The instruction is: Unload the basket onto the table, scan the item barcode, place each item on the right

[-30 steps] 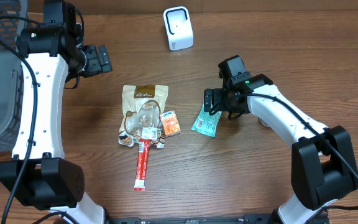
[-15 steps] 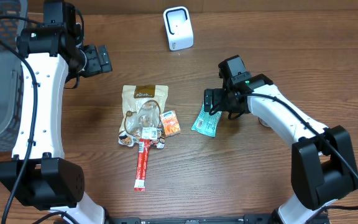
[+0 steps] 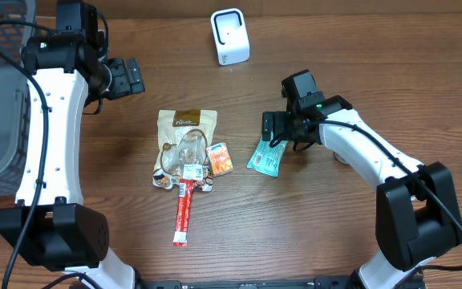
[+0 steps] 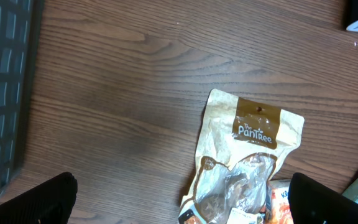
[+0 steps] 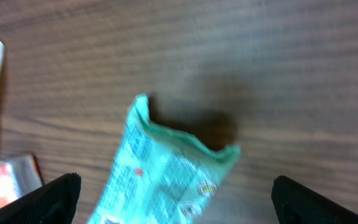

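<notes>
"The PanTree" on brown label of clear snack pouch [image 4: 248,155]

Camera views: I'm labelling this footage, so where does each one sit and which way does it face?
Overhead: fixed above the table, looking straight down; both arms, left gripper, right gripper and a white scanner show.
Left wrist: on the left arm, facing down at the tan snack bag; its fingertips fill the bottom corners.
Right wrist: on the right arm, facing down at the teal packet; fingertips in the bottom corners.
Shared: overhead and left wrist both show the tan snack bag; overhead and right wrist, the teal packet.
</notes>
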